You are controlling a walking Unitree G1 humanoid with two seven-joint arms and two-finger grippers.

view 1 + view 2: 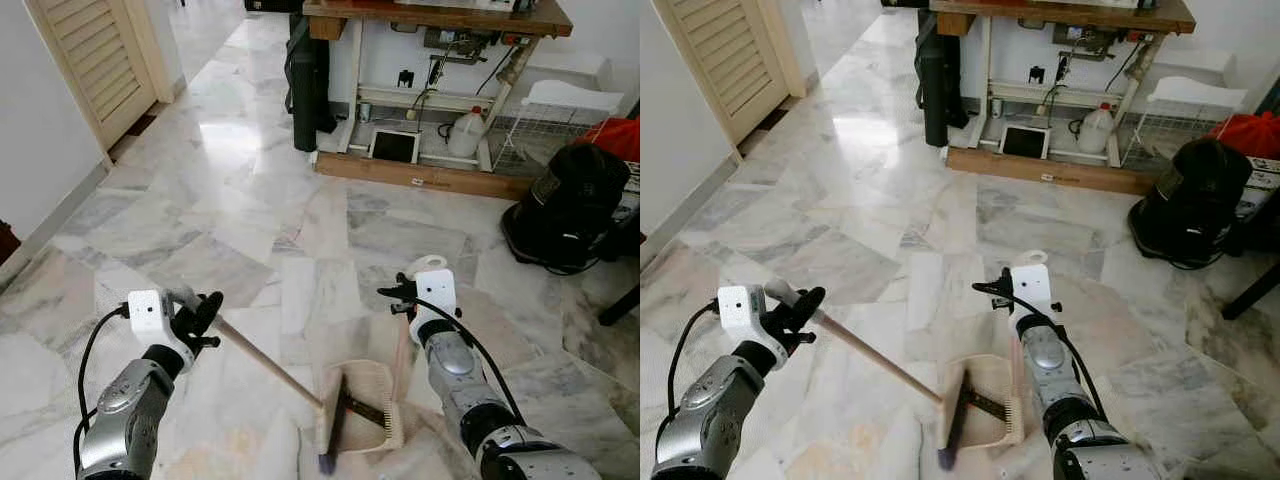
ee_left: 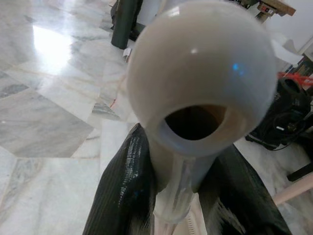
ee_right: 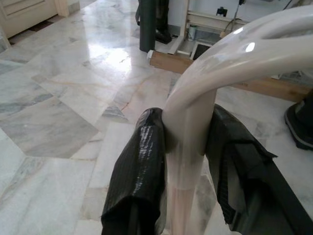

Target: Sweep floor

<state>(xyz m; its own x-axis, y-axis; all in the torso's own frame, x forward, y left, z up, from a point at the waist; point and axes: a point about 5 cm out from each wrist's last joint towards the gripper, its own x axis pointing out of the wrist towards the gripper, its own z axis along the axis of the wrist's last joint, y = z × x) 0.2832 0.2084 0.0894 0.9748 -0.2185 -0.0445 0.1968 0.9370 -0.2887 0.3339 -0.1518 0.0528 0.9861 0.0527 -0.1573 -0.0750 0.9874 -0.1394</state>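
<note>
A: Where was the sweeping gear at that moment?

B: Low in the centre of the frame. The dustpan (image 1: 365, 408) sat on the marble floor (image 1: 230, 200) between the two arms, and the broom (image 1: 268, 368) ran from the left gripper (image 1: 200, 318) at the lower left down to its head, which lay in the mouth of the pan.

A: Why held like that?

B: My guess is that it was the gathering step. The broom slanted across so its bristles could drag dirt into the pan, while the right gripper (image 1: 403, 295) kept the dustpan handle (image 1: 401, 352) upright to pin the pan in place. I couldn't make out any dirt on the floor.

A: And the jaws?

B: Both were clenched on something. In the left wrist view the black fingers (image 2: 122, 191) pressed either side of the pale stick just below its rounded, hollow end cap (image 2: 200, 73). In the right wrist view the fingers (image 3: 142, 186) squeezed the cream handle just under its looped top (image 3: 244, 46), with no gap on either side.

A: Anything nearby to mind?

B: At the top of the frame stood a wooden counter (image 1: 440, 20) with clutter under it, and a black vacuum cleaner (image 1: 570, 205) sat at the right edge, all well apart from the pan.
</note>
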